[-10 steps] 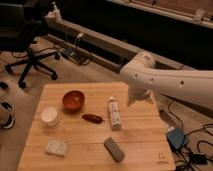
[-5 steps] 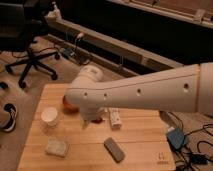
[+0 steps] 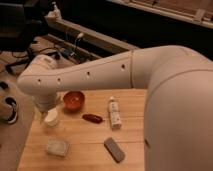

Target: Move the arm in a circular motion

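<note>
The cream-white arm (image 3: pixel 125 75) fills the right side and stretches left across the view, above the wooden table (image 3: pixel 130 150). Small dark screw holes run along its long segment. Its rounded elbow (image 3: pixel 40 82) is over the table's far left corner. A short cylindrical end drops from the elbow to the gripper (image 3: pixel 46 107), which hangs well above a white cup (image 3: pixel 51 120) beside a red bowl (image 3: pixel 73 100).
On the table lie a red-brown oblong item (image 3: pixel 92 118), a white bottle (image 3: pixel 114 112), a pale sponge (image 3: pixel 57 147) and a dark grey block (image 3: pixel 114 149). An office chair (image 3: pixel 17 25) and cables stand at the back left. A long ledge (image 3: pixel 95 42) runs behind.
The arm has swung left and closer to the camera. Its elbow now sits past the table's left corner, and the red bowl shows below it.
</note>
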